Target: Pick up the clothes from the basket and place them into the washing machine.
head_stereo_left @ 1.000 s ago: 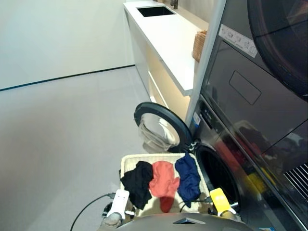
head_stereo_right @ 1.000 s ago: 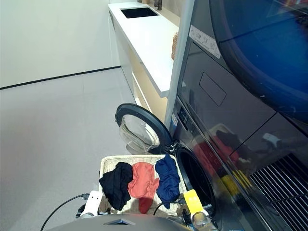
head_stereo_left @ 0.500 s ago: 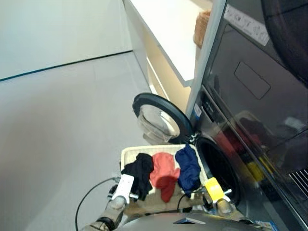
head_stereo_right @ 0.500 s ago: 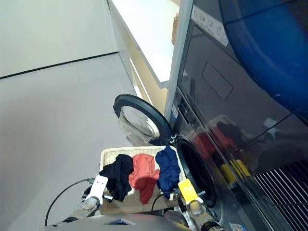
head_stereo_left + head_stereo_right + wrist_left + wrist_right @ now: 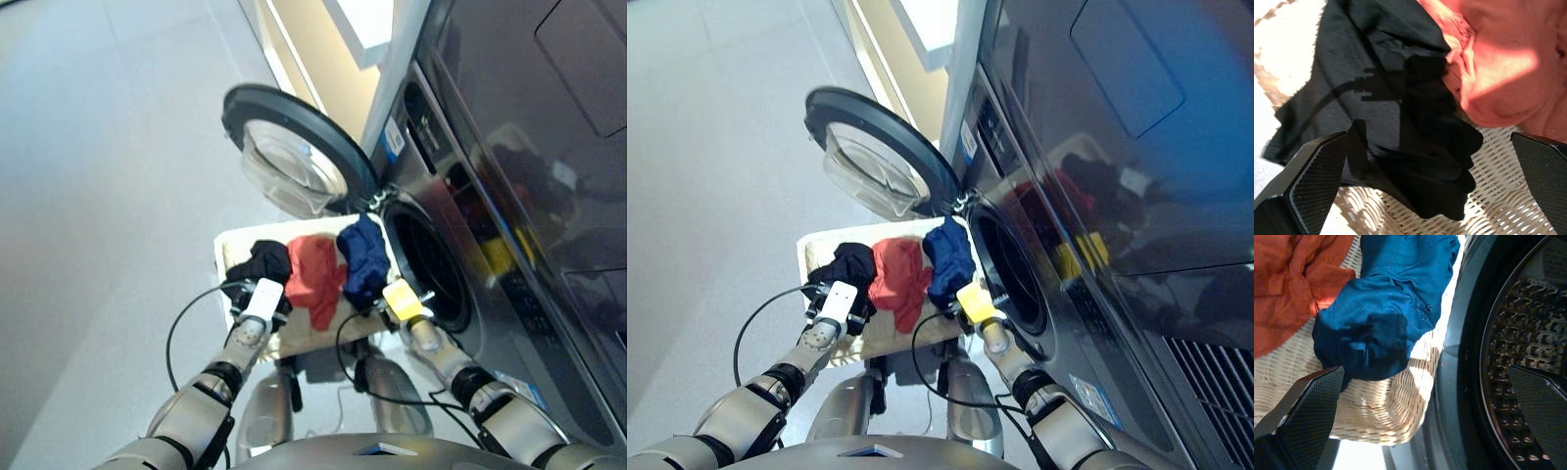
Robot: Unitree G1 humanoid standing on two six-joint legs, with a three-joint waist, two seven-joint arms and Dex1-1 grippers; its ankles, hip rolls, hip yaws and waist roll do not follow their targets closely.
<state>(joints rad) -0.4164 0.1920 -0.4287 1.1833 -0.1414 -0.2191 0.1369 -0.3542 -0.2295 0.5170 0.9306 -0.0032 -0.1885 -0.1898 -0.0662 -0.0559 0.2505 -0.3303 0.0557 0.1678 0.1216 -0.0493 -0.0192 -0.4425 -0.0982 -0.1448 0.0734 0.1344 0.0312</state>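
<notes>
The clothes lie in a row in the cream wicker basket (image 5: 227, 247): a black piece (image 5: 263, 262), a red piece (image 5: 315, 276) and a dark blue piece (image 5: 363, 257). The basket stands in front of the washing machine (image 5: 428, 264), whose round door (image 5: 294, 162) is swung open to the left, showing the perforated drum (image 5: 1528, 338). My left gripper (image 5: 1430, 137) is open just over the black piece's near edge. At the basket's corner by the drum mouth, my right gripper (image 5: 1425, 368) is open next to the blue piece (image 5: 1386, 308). Neither gripper holds anything.
A black cable (image 5: 181, 323) loops over the grey floor left of the basket. A white counter (image 5: 377, 24) runs along the back. Above the washing machine sits another dark appliance front (image 5: 549, 98).
The camera has tilted down. Both arms have reached forward from the bottom edge to the basket's near side, the left over the black piece, the right beside the blue piece.
</notes>
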